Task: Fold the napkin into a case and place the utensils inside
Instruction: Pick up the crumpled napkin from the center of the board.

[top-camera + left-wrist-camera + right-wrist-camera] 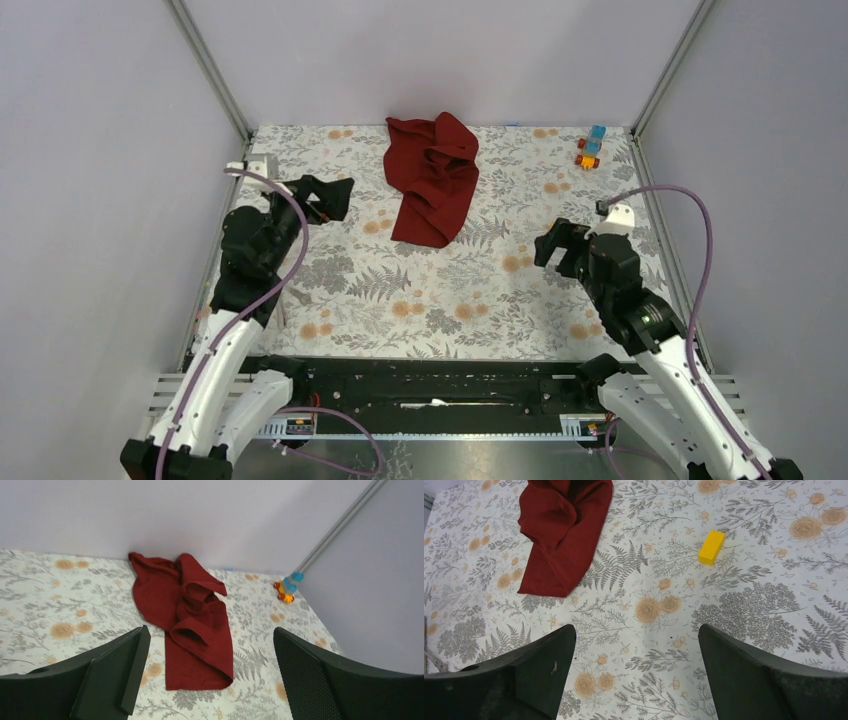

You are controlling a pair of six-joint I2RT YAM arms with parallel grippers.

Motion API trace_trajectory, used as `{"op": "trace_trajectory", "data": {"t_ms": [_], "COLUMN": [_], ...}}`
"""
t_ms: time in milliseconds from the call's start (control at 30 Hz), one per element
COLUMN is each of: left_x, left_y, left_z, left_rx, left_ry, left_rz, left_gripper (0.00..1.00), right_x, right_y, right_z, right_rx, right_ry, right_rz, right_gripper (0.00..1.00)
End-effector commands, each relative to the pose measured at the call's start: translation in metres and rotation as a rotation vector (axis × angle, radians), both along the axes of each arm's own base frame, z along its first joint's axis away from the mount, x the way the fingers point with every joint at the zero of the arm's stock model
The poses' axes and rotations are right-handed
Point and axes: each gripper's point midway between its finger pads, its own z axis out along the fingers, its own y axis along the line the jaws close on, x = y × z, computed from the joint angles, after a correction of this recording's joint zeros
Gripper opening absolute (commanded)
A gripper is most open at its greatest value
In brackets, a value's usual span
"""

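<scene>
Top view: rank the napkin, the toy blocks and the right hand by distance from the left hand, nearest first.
1. napkin: just right of the left hand, toward the back.
2. right hand: across the table, nearer the front.
3. toy blocks: back right corner.

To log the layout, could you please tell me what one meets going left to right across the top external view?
The left end effector → napkin → right end effector; the toy blocks overlap it sideways, so I leave them unplaced.
</scene>
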Motion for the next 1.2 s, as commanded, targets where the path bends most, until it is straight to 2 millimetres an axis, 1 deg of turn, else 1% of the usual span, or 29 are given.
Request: {"op": "trace_trajectory", "data": {"t_ms": [0,33,67,100,200,233,333,367,400,500,533,567,600,667,733,767,833,867,933,967,1067,1133,1167], "left_x": [0.009,0.016,0.023,0.027,0.039,0.041,0.045,0.045,0.046,0.053,0.056,0.059,0.062,0.069,0.079,0.084,0.097,0.104,0.117,0.126,0.148,0.158,0.161], "left_y": [-0.020,-0.025,-0.028,-0.032,-0.048,-0.053,-0.072,-0.077,-0.081,-0.096,-0.101,-0.106,-0.113,-0.128,-0.143,-0.151,-0.169,-0.176,-0.188,-0.191,-0.192,-0.192,-0.191], "left_z": [0.007,-0.002,-0.009,-0.022,-0.054,-0.064,-0.085,-0.091,-0.098,-0.122,-0.130,-0.138,-0.145,-0.165,-0.181,-0.188,-0.198,-0.201,-0.206,-0.206,-0.219,-0.227,-0.231], "left_rx": [0.018,0.030,0.036,0.045,0.053,0.048,0.027,0.024,0.021,0.008,-0.009,-0.029,-0.053,-0.101,-0.141,-0.160,-0.195,-0.221,-0.281,-0.312,-0.385,-0.433,-0.456], "left_ry": [0.018,0.062,0.096,0.155,0.286,0.333,0.410,0.431,0.452,0.540,0.574,0.602,0.624,0.673,0.697,0.706,0.716,0.716,0.707,0.689,0.685,0.678,0.677], "left_rz": [-0.054,-0.057,-0.057,-0.064,-0.103,-0.120,-0.197,-0.215,-0.235,-0.287,-0.293,-0.299,-0.307,-0.317,-0.312,-0.321,-0.341,-0.349,-0.366,-0.357,-0.290,-0.251,-0.236], "left_gripper": [0.99,0.99,0.99,0.99,0.99,0.99,0.99,0.99,0.99,0.99,0.99,0.99,0.99,0.99,0.96,0.94,0.90,0.90,0.90,0.92,0.92,0.91,0.88], "right_x": [0.035,0.046,0.056,0.066,0.103,0.116,0.151,0.165,0.177,0.214,0.231,0.242,0.257,0.279,0.298,0.307,0.321,0.328,0.340,0.345,0.359,0.365,0.368], "right_y": [0.012,0.019,0.025,0.033,0.055,0.063,0.086,0.097,0.107,0.132,0.144,0.153,0.161,0.171,0.173,0.170,0.160,0.152,0.145,0.144,0.150,0.154,0.158], "right_z": [-0.002,-0.008,-0.009,-0.010,-0.014,-0.017,-0.023,-0.018,-0.019,-0.029,-0.025,-0.037,-0.031,-0.041,-0.051,-0.056,-0.073,-0.077,-0.089,-0.095,-0.110,-0.118,-0.118], "right_rx": [0.033,0.036,0.055,0.080,0.155,0.166,0.229,0.275,0.308,0.359,0.381,0.388,0.414,0.462,0.523,0.556,0.619,0.640,0.644,0.653,0.747,0.796,0.818], "right_ry": [-0.015,0.000,-0.008,-0.022,-0.045,-0.031,-0.024,-0.059,-0.073,-0.056,-0.061,-0.041,-0.054,-0.049,-0.037,-0.030,0.001,-0.001,0.009,0.028,0.084,0.109,0.107], "right_rz": [-0.046,-0.040,-0.036,-0.030,-0.039,-0.037,-0.034,-0.020,-0.009,0.020,0.036,0.058,0.073,0.102,0.129,0.134,0.123,0.114,0.099,0.102,0.137,0.145,0.156], "right_gripper": [1.00,1.00,1.00,1.00,1.00,1.00,1.00,1.00,1.00,1.00,1.00,1.00,1.00,0.99,1.00,1.00,1.00,1.00,1.00,1.00,0.99,0.97,0.96]}}
